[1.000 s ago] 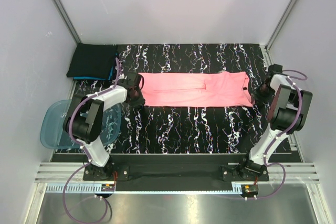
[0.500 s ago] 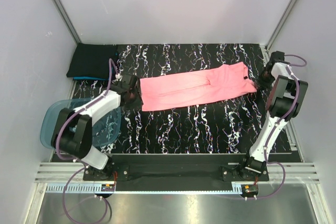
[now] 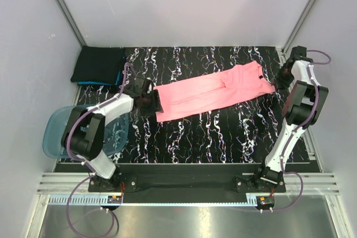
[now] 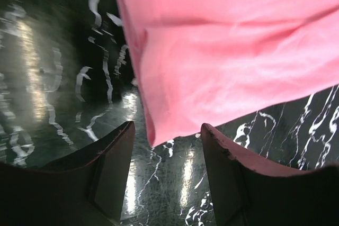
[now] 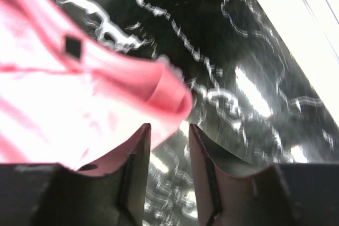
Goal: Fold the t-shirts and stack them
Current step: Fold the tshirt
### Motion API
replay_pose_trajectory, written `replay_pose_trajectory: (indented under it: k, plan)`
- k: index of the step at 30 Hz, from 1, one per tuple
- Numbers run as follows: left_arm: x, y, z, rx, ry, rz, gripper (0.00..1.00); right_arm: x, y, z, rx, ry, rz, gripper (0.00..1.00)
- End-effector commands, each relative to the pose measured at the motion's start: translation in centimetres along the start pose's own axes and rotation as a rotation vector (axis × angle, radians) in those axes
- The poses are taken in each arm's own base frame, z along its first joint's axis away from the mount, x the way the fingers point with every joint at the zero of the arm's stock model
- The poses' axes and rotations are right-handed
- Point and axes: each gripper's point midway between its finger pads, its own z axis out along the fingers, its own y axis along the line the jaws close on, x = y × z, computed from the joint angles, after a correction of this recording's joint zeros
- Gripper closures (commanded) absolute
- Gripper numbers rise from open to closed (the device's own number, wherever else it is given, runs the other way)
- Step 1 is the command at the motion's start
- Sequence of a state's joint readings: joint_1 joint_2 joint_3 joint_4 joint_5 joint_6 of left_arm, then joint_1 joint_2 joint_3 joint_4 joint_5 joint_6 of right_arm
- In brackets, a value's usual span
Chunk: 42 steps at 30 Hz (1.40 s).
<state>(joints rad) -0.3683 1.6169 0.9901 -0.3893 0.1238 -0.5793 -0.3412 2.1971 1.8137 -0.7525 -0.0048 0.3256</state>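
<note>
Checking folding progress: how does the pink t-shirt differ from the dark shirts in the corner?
The pink t-shirt lies long and slanted across the table; the dark shirts sit as a compact folded stack. The pink t-shirt is one colour; the dark shirts show black with a teal edge. Both rest on the table.

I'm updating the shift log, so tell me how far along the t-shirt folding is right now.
Done: the black and teal-blue stack lies folded at the far left corner. In hand: the pink t-shirt, narrowed to a long slanted strip, has the left gripper at one end and the right gripper at its collar end; whether either grips it is unclear. Left: folding it shorter and putting it on the stack.
</note>
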Motion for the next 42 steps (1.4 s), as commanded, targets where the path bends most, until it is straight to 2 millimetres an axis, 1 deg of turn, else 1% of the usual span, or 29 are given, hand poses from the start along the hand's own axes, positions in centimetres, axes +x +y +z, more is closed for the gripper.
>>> replay_pose_trajectory:
  k: [1,2,3,5,6,8,9,11,12,13,14,16,18,20,22,23,26,27,29,30,32,33,34,35,36,38,39,41,42]
  plan:
    - [1.5,-2.9,1.4,0.120,0.043,0.056,0.41,-0.7,1.3,-6.2,-0.050,-0.056,0.051,0.57]
    - [1.7,-2.6,1.8,0.093,0.049,0.048,0.41,-0.4,2.1,-6.7,-0.090,-0.055,0.069,0.56]
    - [2.2,-2.7,2.0,0.080,0.059,0.050,0.41,0.6,2.1,-7.3,-0.103,-0.042,0.081,0.55]
    - [2.7,-1.4,2.5,0.004,0.063,0.035,0.42,1.4,3.0,-7.8,-0.166,-0.032,0.109,0.54]
    - [3.2,-1.0,2.7,-0.018,0.067,0.033,0.42,2.7,2.9,-8.0,-0.177,-0.013,0.114,0.54]
    - [3.3,-0.2,2.7,-0.049,0.054,0.020,0.49,3.8,3.9,-8.2,-0.207,-0.010,0.100,0.55]
    - [3.8,0.2,2.7,-0.055,0.061,0.016,0.51,5.4,4.2,-8.0,-0.213,0.013,0.087,0.55]
    - [4.1,0.4,2.8,-0.060,0.061,0.011,0.61,6.3,4.8,-7.7,-0.245,0.027,0.088,0.55]
    - [4.3,0.6,2.9,-0.061,0.066,0.011,0.66,7.5,4.5,-7.0,-0.241,0.053,0.087,0.56]
    - [4.8,0.8,2.9,-0.064,0.079,0.008,0.71,7.9,4.5,-6.6,-0.244,0.059,0.089,0.57]
    - [5.0,0.6,2.9,-0.049,0.081,0.000,0.81,8.0,4.6,-6.1,-0.250,0.055,0.094,0.58]
    - [5.4,0.7,2.8,-0.042,0.084,-0.012,0.88,9.1,4.3,-5.0,-0.248,0.078,0.099,0.60]
    - [5.9,0.8,2.4,-0.031,0.084,-0.029,0.92,9.8,3.8,-3.8,-0.225,0.094,0.104,0.62]
    - [7.0,1.1,2.1,-0.024,0.099,-0.053,0.92,9.6,3.4,-3.0,-0.205,0.080,0.098,0.63]
    - [7.3,0.8,1.5,0.001,0.094,-0.070,0.93,9.4,3.3,-1.9,-0.192,0.081,0.094,0.63]
    - [8.4,0.8,1.3,0.023,0.111,-0.094,0.93,9.0,3.5,-1.4,-0.198,0.070,0.082,0.64]
    - [9.3,-1.1,0.3,0.091,0.094,-0.116,0.91,8.4,3.9,0.2,-0.206,0.074,0.066,0.64]
    - [10.8,-1.7,0.1,0.102,0.112,-0.100,0.91,8.0,4.3,0.9,-0.213,0.077,0.061,0.64]
    - [11.4,-3.3,-0.6,0.148,0.100,-0.140,0.84,7.5,4.8,1.6,-0.233,0.080,0.043,0.64]
    - [13.2,-3.6,-0.7,0.154,0.128,-0.141,0.83,7.0,5.3,2.4,-0.248,0.085,0.037,0.64]
    - [13.8,-5.1,-1.1,0.209,0.125,-0.214,0.78,6.6,6.3,2.9,-0.290,0.096,0.027,0.64]
    - [14.8,-6.1,-1.5,0.237,0.136,-0.216,0.75,6.0,7.1,3.5,-0.316,0.097,0.018,0.64]
    - [15.7,-6.1,-1.5,0.244,0.144,-0.235,0.73,5.7,7.5,3.6,-0.339,0.099,0.013,0.64]
    - [15.1,-7.5,-2.1,0.284,0.110,-0.289,0.64,5.6,8.2,3.7,-0.367,0.109,0.006,0.64]
    - [16.1,-8.6,-2.5,0.306,0.117,-0.282,0.61,4.8,8.7,3.9,-0.381,0.099,0.002,0.64]
    - [15.9,-11.1,-3.5,0.373,0.107,-0.312,0.58,4.2,9.6,3.8,-0.417,0.096,-0.015,0.63]
    - [16.5,-12.3,-4.1,0.393,0.130,-0.291,0.57,3.5,10.2,3.8,-0.432,0.089,-0.019,0.63]
    - [16.3,-14.5,-5.4,0.398,0.154,-0.205,0.57,3.5,10.0,3.7,-0.409,0.109,-0.021,0.63]
    - [16.6,-14.8,-5.7,0.374,0.163,-0.155,0.56,2.8,9.9,3.4,-0.389,0.096,-0.018,0.62]
